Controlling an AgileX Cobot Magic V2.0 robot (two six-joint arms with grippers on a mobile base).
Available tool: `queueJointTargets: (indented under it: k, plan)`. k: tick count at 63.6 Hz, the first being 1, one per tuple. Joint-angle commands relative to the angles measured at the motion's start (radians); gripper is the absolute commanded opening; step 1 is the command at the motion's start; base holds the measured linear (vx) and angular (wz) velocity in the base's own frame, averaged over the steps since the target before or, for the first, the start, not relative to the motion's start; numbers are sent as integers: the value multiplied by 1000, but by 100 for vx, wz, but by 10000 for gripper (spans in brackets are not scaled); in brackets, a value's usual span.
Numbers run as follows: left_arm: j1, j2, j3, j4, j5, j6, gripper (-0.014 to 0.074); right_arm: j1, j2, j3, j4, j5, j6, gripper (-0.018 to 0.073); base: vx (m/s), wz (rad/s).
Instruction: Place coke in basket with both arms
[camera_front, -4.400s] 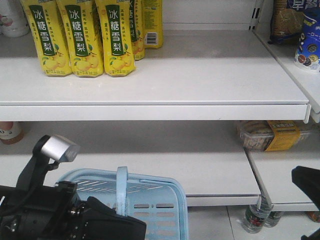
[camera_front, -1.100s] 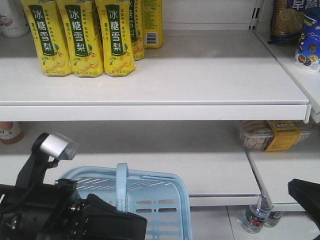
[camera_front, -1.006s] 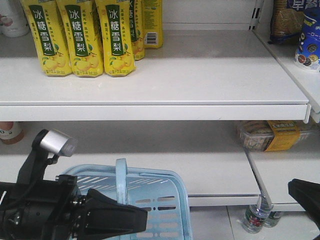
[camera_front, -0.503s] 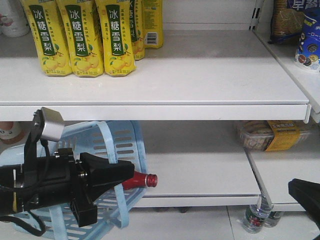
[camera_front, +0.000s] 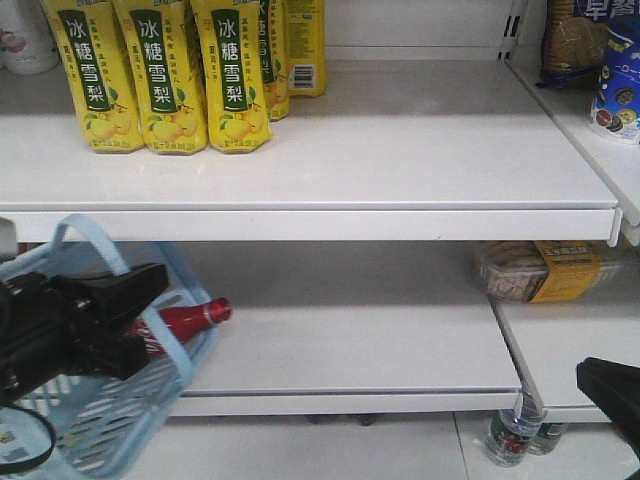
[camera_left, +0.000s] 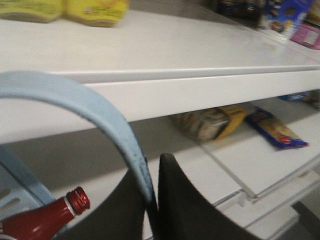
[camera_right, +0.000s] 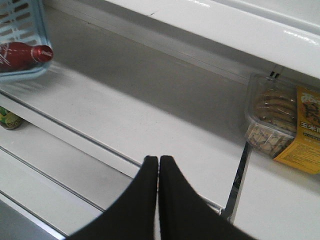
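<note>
The light blue basket (camera_front: 100, 420) hangs tilted at the lower left, in front of the lower shelf. My left gripper (camera_front: 150, 282) is shut on its strap handle (camera_left: 100, 115), which runs between the black fingers (camera_left: 180, 200) in the left wrist view. The red coke (camera_front: 190, 318) lies inside the basket, its capped neck (camera_left: 77, 198) poking over the rim. The right wrist view shows the coke (camera_right: 25, 54) in the basket (camera_right: 30, 75) far to the upper left. My right gripper (camera_right: 158, 160) is shut on nothing above the lower shelf. Part of the right arm (camera_front: 608, 392) shows at bottom right.
Yellow drink bottles (camera_front: 160, 80) stand on the upper shelf (camera_front: 400, 150), whose front edge (camera_front: 300, 222) overhangs the basket. A pack of biscuits (camera_front: 540, 270) lies on the lower shelf at right. Water bottles (camera_front: 515, 435) stand on the floor. Snack packs (camera_front: 610, 70) fill the top right.
The basket rose from the bottom of the view, tilted, and has now swung left with the coke inside and my left gripper on its handle. The right arm stays put.
</note>
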Motion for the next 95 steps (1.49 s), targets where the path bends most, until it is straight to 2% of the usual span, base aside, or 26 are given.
queueJointTargets:
  k: [1,8,17,29,55,64,71,77,84,89,95]
  plan:
    - [-1,-88,5,-136,48,152,-6,1,3,-25,-11,-63,0,-5,0,0]
    - [-1,-183,68,-220,141,209,-6,1,3,-25,-11,-63,0,-5,0,0]
    - [-1,-286,134,-295,202,297,-6,1,3,-25,-11,-63,0,-5,0,0]
    - [-1,-415,227,-310,224,392,-6,1,3,-25,-11,-63,0,-5,0,0]
    - [-1,-595,439,-313,233,394,-6,1,3,-25,-11,-63,0,-5,0,0]
    - [-1,-640,495,-370,242,394,-6,1,3,-25,-11,-63,0,-5,0,0]
    - [-1,-676,496,-435,332,406,-6,1,3,-25,-11,-63,0,-5,0,0]
    - [-1,-719,496,-474,380,496,-6,1,3,-25,-11,-63,0,-5,0,0]
    - [-1,-777,496,-523,383,681,-6,1,3,-25,-11,-63,0,-5,0,0]
    - [0,-824,496,-590,382,835,-6,1,3,-25,-11,-63,0,-5,0,0]
    - [22,-876,496,-667,379,976,-6,1,3,-25,-11,-63,0,-5,0,0]
